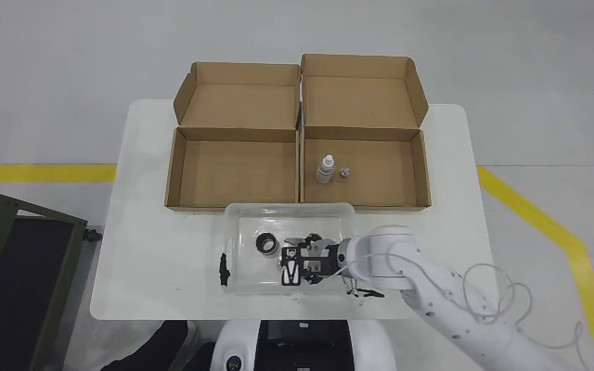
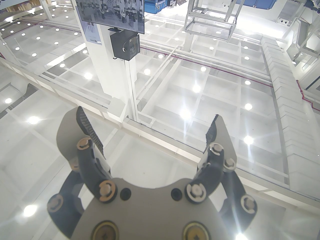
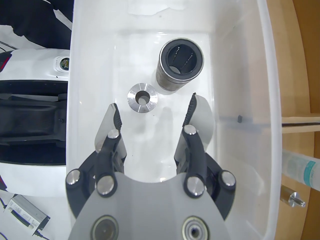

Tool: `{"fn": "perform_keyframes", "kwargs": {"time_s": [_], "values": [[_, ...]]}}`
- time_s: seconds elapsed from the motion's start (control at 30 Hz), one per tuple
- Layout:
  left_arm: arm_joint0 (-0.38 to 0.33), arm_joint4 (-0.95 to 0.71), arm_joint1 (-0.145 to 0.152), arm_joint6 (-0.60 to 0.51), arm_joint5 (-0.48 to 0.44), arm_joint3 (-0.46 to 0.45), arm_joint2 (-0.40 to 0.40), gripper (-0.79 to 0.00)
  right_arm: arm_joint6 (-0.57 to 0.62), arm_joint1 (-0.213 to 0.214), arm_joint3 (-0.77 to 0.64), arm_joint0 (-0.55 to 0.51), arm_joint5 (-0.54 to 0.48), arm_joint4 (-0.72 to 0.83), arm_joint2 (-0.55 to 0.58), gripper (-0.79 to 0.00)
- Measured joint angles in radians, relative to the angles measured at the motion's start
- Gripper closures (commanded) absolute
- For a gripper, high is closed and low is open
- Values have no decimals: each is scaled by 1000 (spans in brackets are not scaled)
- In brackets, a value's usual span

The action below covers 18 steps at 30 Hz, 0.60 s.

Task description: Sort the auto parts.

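Right pincer (image 3: pixel 153 111): hanging above the clear bin (image 3: pixel 250 76) with its jaws spread wide and gripping nothing; the top view is showing it (image 1: pixel 302 262) near the middle of the bin.
Left pincer (image 2: pixel 148 121): pointing up at the ceiling, its jaws gaping wide and carrying nothing.
Metal ring (image 3: pixel 142 97): lying flat on the bin floor, bore facing up, below the right pincer's fingertips (image 3: pixel 117 118) and not touching them.
Bearing sleeve (image 3: pixel 178 64): standing on end on the bin floor just beyond the ring, its dark bore facing up; whether the two are touching, cannot tell. From above it is sitting (image 1: pixel 266 244) in the bin's left half.
Bin position: sitting on the white worktop (image 1: pixel 139 241), at the near side of the two boxes.
Left cardboard box (image 1: pixel 232 172): standing open, flap folded back, touching the right box along one wall.
Right cardboard box (image 1: pixel 380 172): standing open and holding a small white bottle (image 1: pixel 325 169), with a small metal part (image 1: pixel 345 172) lying just beside the bottle.
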Motion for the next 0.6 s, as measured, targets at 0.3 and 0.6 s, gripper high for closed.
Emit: {"fn": "perform_keyframes", "kwargs": {"time_s": [0.3,0.6], "values": [[0,0,0,0,0,0,0,-785,10,-19,54,36,-8,15,-45,-428],[0,0,0,0,0,0,0,-785,16,-43,92,62,1,14,-104,-400]]}}
